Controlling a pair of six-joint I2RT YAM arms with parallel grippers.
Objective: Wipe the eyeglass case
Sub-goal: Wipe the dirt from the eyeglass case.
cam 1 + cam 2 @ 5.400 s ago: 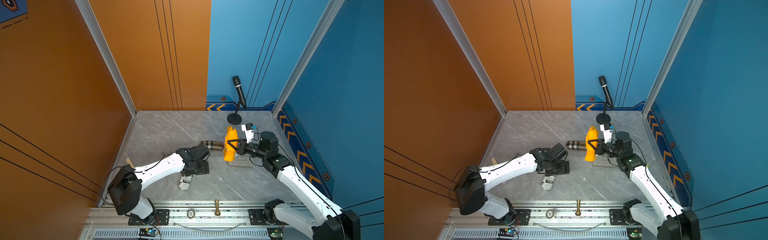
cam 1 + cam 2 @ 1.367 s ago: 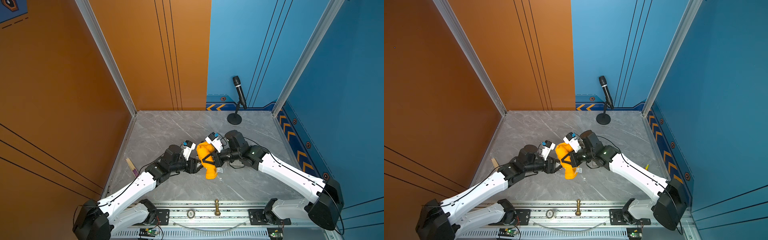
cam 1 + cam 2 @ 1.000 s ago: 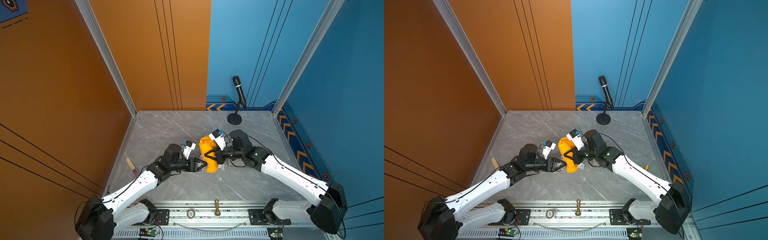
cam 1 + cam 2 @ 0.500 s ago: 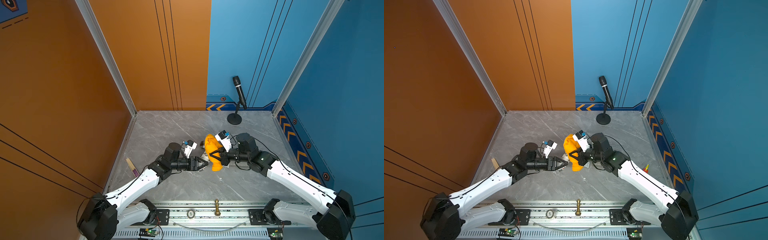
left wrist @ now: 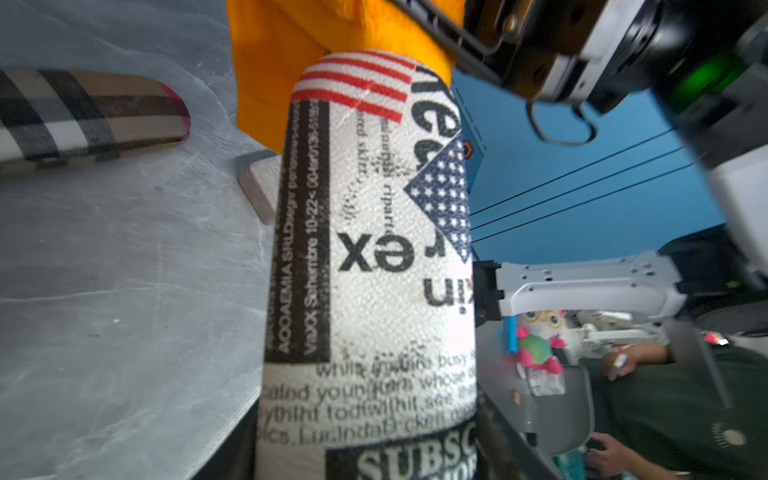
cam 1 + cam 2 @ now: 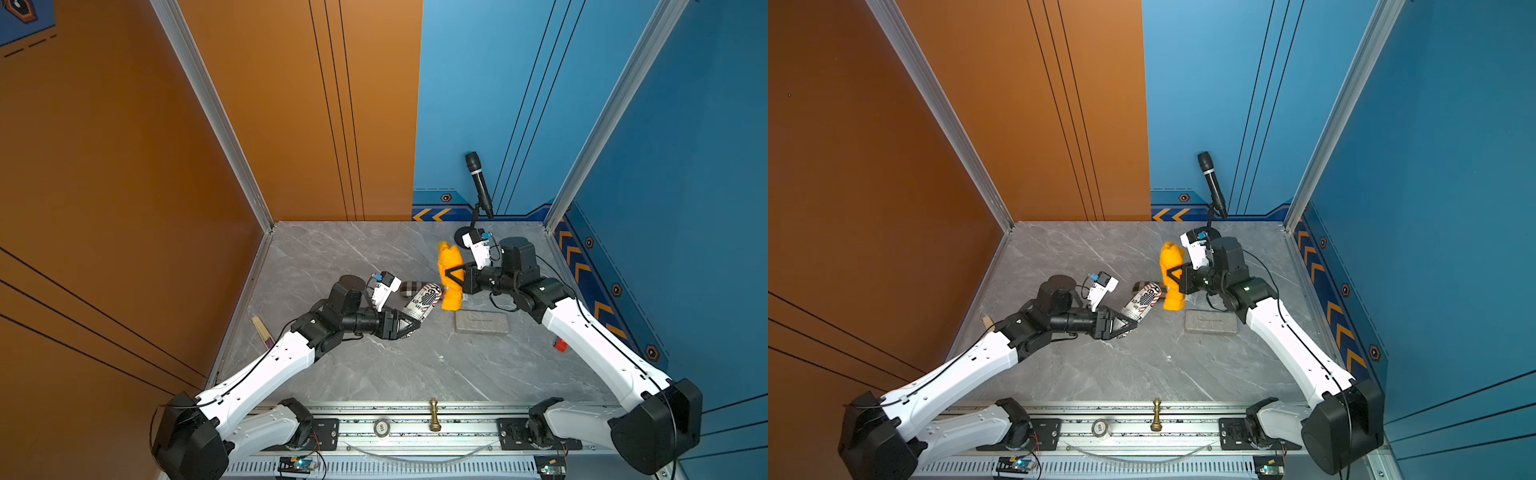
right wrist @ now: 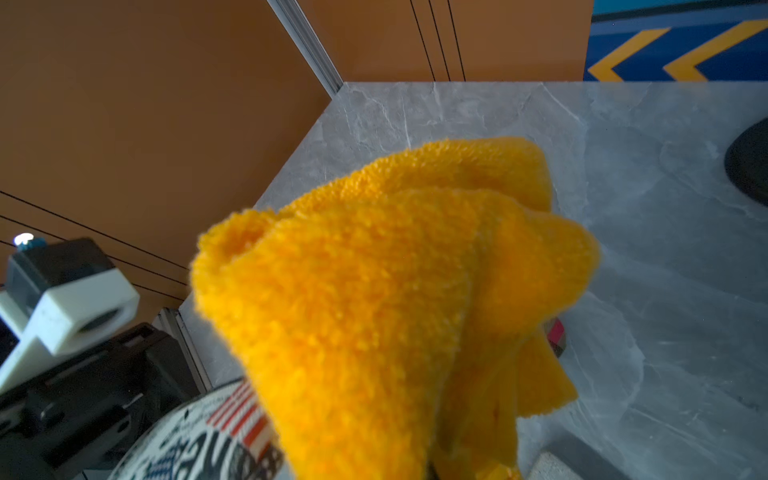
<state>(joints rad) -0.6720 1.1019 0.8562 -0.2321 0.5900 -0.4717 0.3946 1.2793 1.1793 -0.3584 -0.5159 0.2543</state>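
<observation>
Your left gripper [image 6: 408, 322] is clamped on the near end of the eyeglass case [image 6: 423, 302], with its jaws closed against the case's two sides. The rest of the case sticks out past the fingertips, held above the marble table [image 6: 374, 365] and angled toward the right arm. Your right gripper [image 6: 450, 277] is pinched tight on the orange cloth [image 6: 450, 266], which hangs in a bunched vertical wad. Its lower part sits against the case's far end (the left wrist view shows the cloth [image 5: 266, 83] right behind the striped tip).

The eyeglass case is long and rounded, covered in white textured fabric with black newspaper-style print. It has a red-and-white striped patch at the tip and a navy diamond of white stars. Behind it, flat on the table, lies a plaid case [image 6: 409, 287] in beige, black and white — neither gripper is touching it. A grey block [image 6: 481, 322] lies just beside the cloth's lower edge.
</observation>
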